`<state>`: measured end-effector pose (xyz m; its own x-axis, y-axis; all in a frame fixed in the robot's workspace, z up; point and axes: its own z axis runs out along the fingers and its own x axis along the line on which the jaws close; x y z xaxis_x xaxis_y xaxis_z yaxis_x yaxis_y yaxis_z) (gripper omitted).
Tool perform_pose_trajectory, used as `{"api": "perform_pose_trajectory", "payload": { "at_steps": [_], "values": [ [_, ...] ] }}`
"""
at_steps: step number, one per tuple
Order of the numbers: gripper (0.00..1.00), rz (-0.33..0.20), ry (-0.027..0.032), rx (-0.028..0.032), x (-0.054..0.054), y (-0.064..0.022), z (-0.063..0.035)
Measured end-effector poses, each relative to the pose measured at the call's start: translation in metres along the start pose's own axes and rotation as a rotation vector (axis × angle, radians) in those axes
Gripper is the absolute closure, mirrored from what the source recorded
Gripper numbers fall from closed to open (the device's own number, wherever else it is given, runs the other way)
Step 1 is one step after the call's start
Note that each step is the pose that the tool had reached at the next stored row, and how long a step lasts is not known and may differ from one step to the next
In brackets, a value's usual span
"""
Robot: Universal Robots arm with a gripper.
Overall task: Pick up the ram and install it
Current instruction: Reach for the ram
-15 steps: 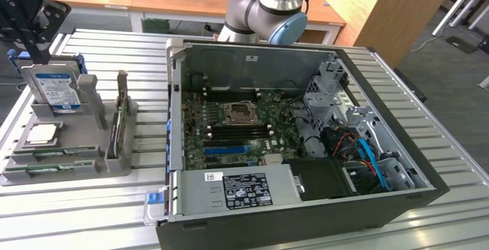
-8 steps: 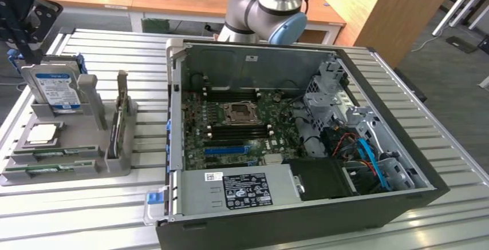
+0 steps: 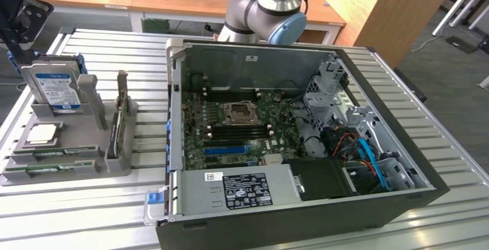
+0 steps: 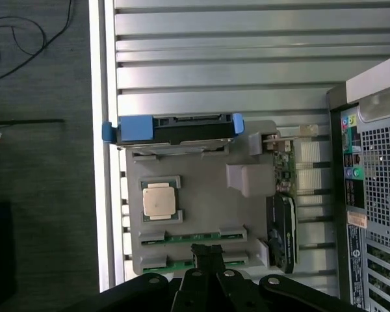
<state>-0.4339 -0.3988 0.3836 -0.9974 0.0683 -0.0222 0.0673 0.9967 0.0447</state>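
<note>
In the wrist view, the gripper hangs over the gray tray. Its fingers are pressed together with nothing between them. One ram stick stands in a tray slot beside the processor chip. A second ram stick stands in the next slot, partly hidden by the gripper. The exterior view shows the open computer case beside the tray. The hard drive stands at the tray's end away from the ram.

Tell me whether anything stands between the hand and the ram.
Nothing visible does. The shut hand hangs right above the two ram sticks standing on edge in the grey tray, with no object between them.
</note>
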Motion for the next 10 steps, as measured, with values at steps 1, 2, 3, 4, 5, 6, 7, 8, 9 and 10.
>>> {"api": "perform_pose_trajectory", "payload": {
  "at_steps": [1,2,3,4,5,6,7,8,9,10],
  "values": [
    [0.89,0.0,0.0,0.0,0.0012,-0.0001,0.0001],
    [0.89,0.0,0.0,0.0,0.0024,-0.0002,0.0002],
    [0.89,0.0,0.0001,-0.0001,0.0036,-0.0003,0.0002],
    [0.89,0.0,0.0002,-0.0001,0.0047,-0.0003,0.0003],
    [0.89,0.0,0.0004,0.0,0.0057,-0.0004,0.0004],
    [0.89,0.0,0.0005,0.0,0.0067,-0.0005,0.0004],
    [0.89,0.0,0.0006,0.0,0.0079,-0.0006,0.0005],
    [0.89,0.0,0.0006,-0.0001,0.0083,-0.0006,0.0006],
    [0.89,0.0,0.0006,-0.0001,0.0083,-0.0007,0.0005],
    [0.89,0.0,0.0006,-0.0001,0.0083,-0.0006,0.0005]
  ]
}}
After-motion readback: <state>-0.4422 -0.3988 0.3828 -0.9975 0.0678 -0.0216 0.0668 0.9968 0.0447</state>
